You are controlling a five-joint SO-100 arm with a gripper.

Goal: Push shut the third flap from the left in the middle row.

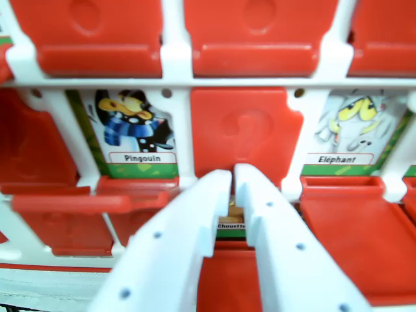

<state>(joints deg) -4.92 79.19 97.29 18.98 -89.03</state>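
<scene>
The wrist view looks closely at a white game board (177, 65) with rows of red flaps. In the middle row, a red flap with a raised question mark (247, 130) stands up over its slot. My gripper (233, 177) is white and comes up from the bottom centre. Its two fingertips sit nearly together at the lower edge of that flap, with nothing between them. To the flap's left the Pingouin card (133, 127) is uncovered. To its right the Eléphant card (351, 127) is uncovered too. A Chouette label (231, 225) shows in the slit between the fingers.
The row above has red flaps (260, 36) covering their slots. Red flaps lie flat in front of the Pingouin card (91, 203) and the Eléphant card (344, 218). More red flaps fill the left edge (32, 143). The board's white rim (45, 279) runs along the bottom left.
</scene>
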